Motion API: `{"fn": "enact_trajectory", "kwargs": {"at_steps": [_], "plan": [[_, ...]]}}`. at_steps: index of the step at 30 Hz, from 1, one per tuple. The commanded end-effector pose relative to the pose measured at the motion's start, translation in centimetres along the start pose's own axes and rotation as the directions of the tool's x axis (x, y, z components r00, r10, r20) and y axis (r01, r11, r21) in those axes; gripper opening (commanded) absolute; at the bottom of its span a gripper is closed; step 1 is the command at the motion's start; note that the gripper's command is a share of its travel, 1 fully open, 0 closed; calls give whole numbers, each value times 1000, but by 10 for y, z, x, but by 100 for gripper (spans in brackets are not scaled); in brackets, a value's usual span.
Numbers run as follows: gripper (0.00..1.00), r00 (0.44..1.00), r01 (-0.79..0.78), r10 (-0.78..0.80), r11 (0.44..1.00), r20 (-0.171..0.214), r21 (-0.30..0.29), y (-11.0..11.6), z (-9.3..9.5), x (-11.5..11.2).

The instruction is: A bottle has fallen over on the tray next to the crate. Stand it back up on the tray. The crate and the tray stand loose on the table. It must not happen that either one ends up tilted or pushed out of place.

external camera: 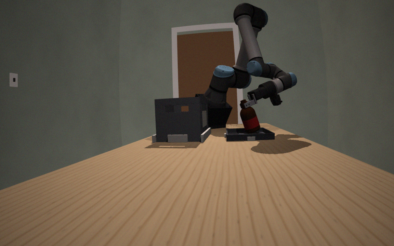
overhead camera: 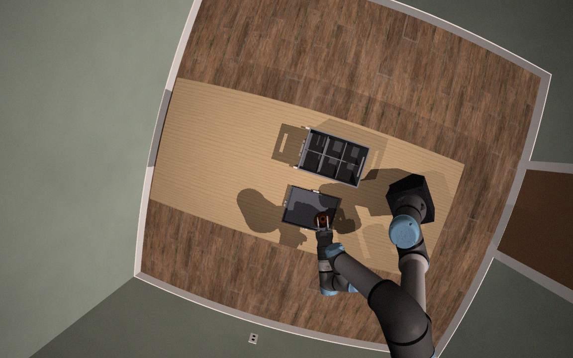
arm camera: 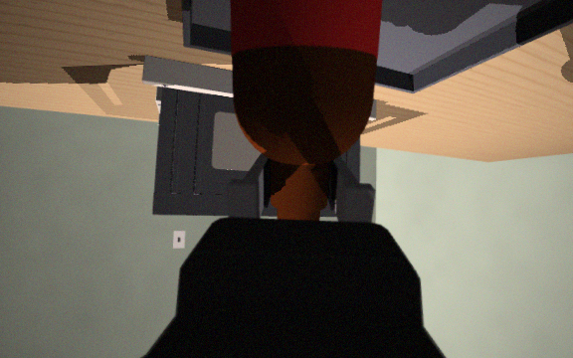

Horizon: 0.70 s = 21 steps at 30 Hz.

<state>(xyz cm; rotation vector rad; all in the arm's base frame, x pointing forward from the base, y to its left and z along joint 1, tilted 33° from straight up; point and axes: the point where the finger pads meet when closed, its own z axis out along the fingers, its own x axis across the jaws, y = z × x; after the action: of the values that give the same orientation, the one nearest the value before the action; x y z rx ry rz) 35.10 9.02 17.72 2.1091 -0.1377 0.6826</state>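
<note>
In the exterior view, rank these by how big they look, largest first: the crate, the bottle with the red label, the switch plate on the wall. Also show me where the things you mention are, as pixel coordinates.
1. Crate (overhead camera: 357,186) (external camera: 176,120) (arm camera: 179,199)
2. Bottle (overhead camera: 322,218) (external camera: 249,119) (arm camera: 301,94)
3. Switch plate (external camera: 13,79) (arm camera: 179,240)

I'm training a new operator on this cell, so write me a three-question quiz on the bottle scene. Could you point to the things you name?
1. True or false: the bottle (overhead camera: 322,218) (external camera: 249,120) (arm camera: 305,89) stands fully upright.
2. Which part of it is the gripper (overhead camera: 323,219) (external camera: 247,103) (arm camera: 299,171) shut on: (a) base, (b) red band, (c) neck?
3. Fill in: the crate (overhead camera: 334,156) (external camera: 176,120) (arm camera: 179,149) is divided into ____ compartments.

Key: 1. false; 2. c; 3. six
</note>
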Motion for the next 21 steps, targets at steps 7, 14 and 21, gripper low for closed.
{"fn": "enact_trajectory", "kwargs": {"at_steps": [7, 14, 21], "plan": [[0, 1000, -1, 1, 1000, -1, 0, 0, 0, 0], [0, 1000, -1, 1, 1000, -1, 0, 0, 0, 0], [100, 1000, -1, 1, 1000, -1, 0, 0, 0, 0]]}}
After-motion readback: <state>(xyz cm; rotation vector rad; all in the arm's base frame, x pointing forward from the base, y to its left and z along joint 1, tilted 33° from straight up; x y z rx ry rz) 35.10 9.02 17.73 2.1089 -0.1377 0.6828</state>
